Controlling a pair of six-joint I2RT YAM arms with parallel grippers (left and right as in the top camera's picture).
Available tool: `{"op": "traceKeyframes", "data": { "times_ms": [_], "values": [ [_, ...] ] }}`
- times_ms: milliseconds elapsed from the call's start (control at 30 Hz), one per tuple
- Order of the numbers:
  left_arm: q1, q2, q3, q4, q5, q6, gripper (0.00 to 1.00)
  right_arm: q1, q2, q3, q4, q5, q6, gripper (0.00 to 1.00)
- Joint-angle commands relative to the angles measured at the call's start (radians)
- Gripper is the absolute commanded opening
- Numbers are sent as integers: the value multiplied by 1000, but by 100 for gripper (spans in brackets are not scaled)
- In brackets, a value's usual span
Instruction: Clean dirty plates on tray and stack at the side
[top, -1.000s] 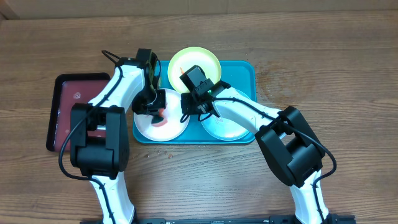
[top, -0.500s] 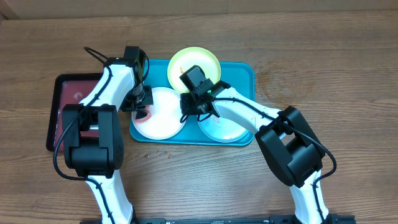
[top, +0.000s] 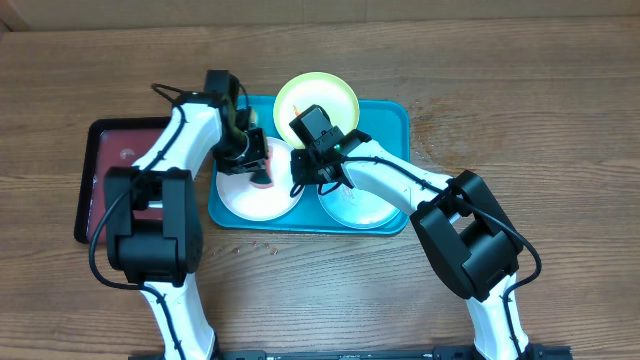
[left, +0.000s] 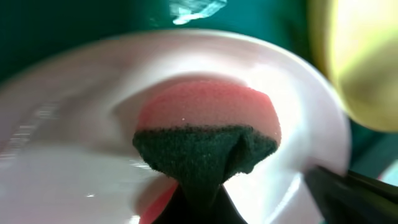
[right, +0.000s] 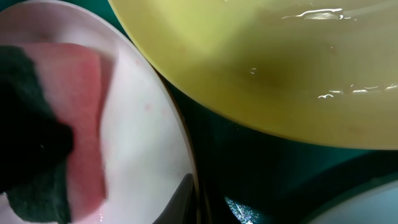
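Note:
The teal tray (top: 395, 112) holds three plates. The white plate (top: 240, 198) lies at its left, the yellow-green plate (top: 318, 98) at the back, overhanging the rim, and the pale mint-blue plate (top: 365, 208) at the right. My left gripper (top: 256, 165) is shut on a pink sponge with a dark green pad (left: 205, 127) and presses it on the white plate (left: 74, 124). My right gripper (top: 298, 180) is shut on the white plate's right rim (right: 183, 155); one finger (right: 185, 200) lies over the rim.
A smaller dark-red tray with a black rim (top: 105, 165) lies left of the teal tray, under my left arm. A few crumbs (top: 262, 246) lie on the wooden table in front of the teal tray. The yellow-green plate (right: 280, 68) is close behind the right gripper.
My left gripper swept the sponge to the white plate's left edge, then back to its upper right. The white plate shifted slightly. My right gripper stayed in place.

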Motion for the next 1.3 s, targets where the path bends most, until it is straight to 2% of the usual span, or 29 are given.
{"op": "traceKeyframes", "data": {
  "times_ms": [0,267,367,500,600,733,867,1000,1167,1267],
  "values": [
    [-21,5,17,5,56,-1,4,-2,11,-3,3,-21,4,4],
    [-69,5,17,-48,58,28,5,10,34,-3,-9,-98,4,4],
    [-89,5,17,-77,18,40,4,10,41,-3,-14,-104,5,4],
    [-91,5,17,-129,-146,-49,4,10,41,-3,-22,-121,4,4],
    [-90,5,17,-185,-275,-71,4,10,41,-3,-39,-121,3,4],
    [-89,5,18,-229,-545,-161,4,10,41,-2,-47,-98,-6,4],
    [-89,5,35,-227,-646,-171,4,10,40,6,-55,-65,-16,4],
    [-89,5,83,-198,-577,-167,4,10,40,36,-77,-5,-39,4],
    [-89,6,90,-108,-241,-83,4,10,40,50,-97,52,-54,4],
    [-94,6,83,-80,-117,-80,4,10,40,49,-122,80,-53,4]
  ]
}}
